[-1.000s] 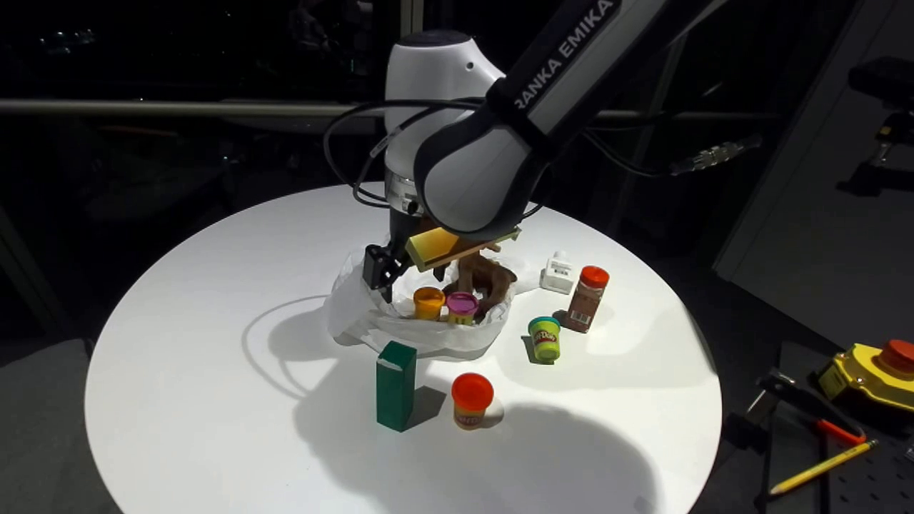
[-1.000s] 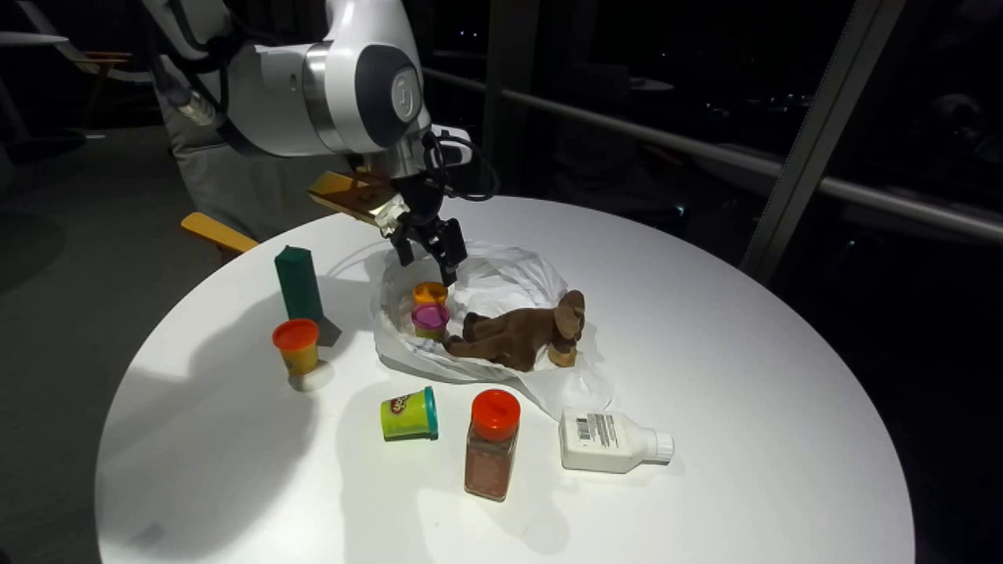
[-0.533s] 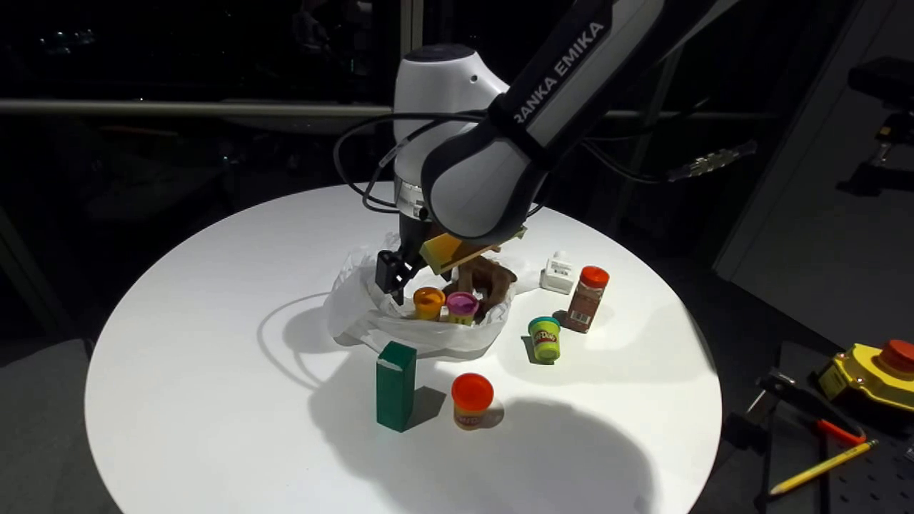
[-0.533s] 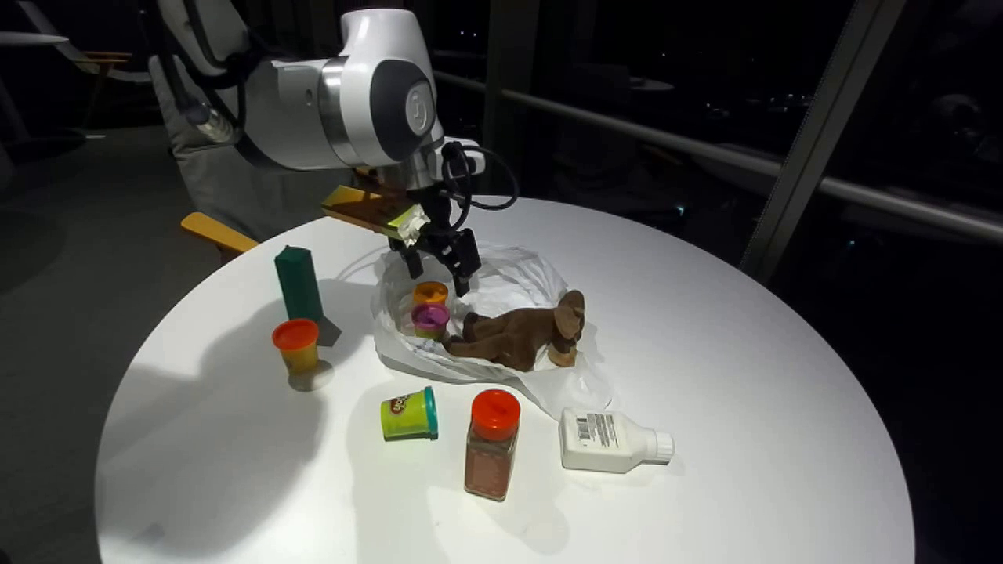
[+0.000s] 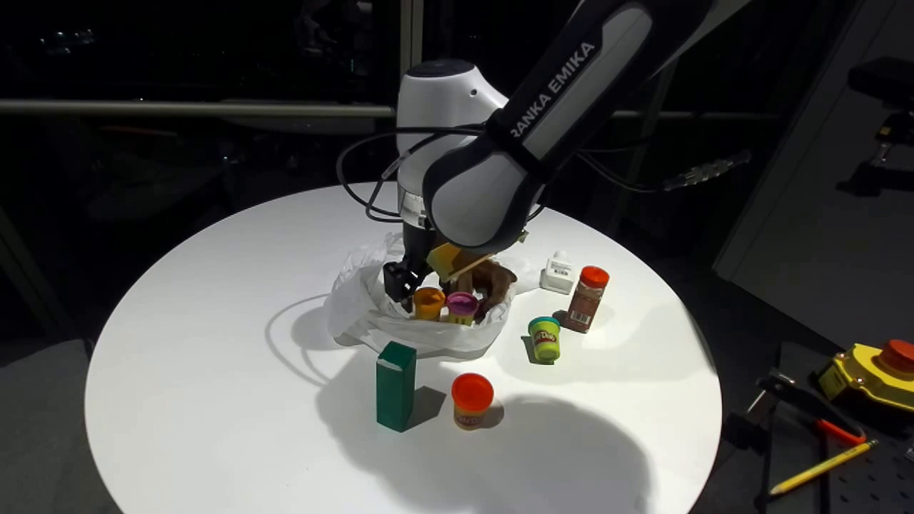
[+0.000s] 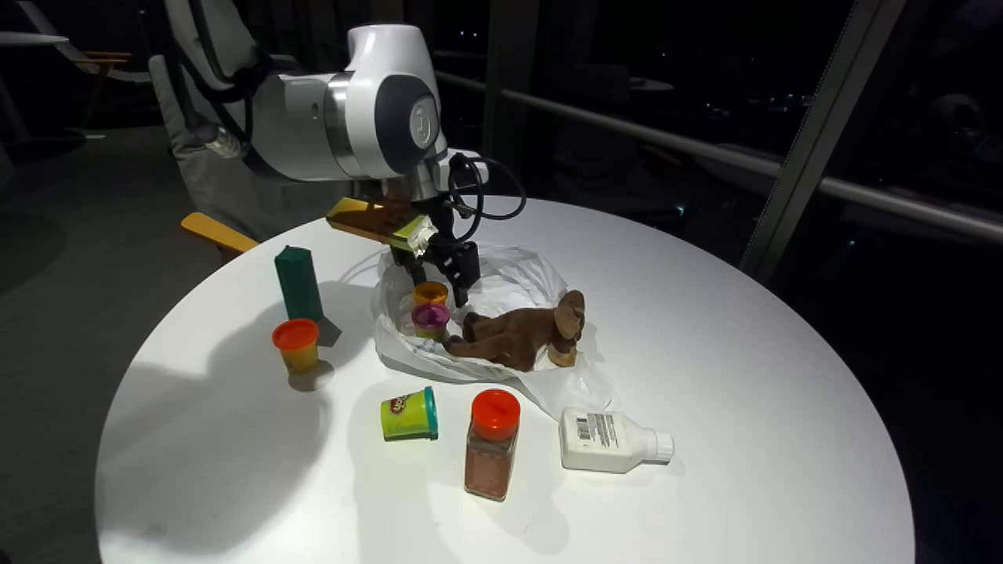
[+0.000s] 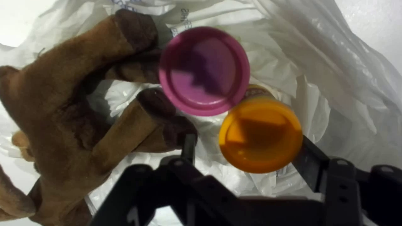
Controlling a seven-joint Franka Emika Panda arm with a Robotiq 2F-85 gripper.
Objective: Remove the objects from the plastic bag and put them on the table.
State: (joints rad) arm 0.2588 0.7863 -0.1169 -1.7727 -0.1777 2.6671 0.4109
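The white plastic bag lies opened out on the round table. In it stand a tub with an orange lid and a tub with a purple lid, side by side. A brown plush animal lies in the bag beside them; it also shows in the wrist view. My gripper is open, pointing down into the bag. Its fingers are on either side of the orange-lidded tub, the right one close against the lid's edge, the left one apart from it, near the plush's foot. The tubs' lower parts are mostly hidden.
On the table outside the bag are a green box, a red-lidded tub, a teal-lidded tub on its side, a red-capped jar and a white bottle lying down. A yellow block sits on the wrist.
My gripper has moved down and to the right in both exterior views, to the orange-lidded tub in the bag. The objects in the bag and on the table have not moved.
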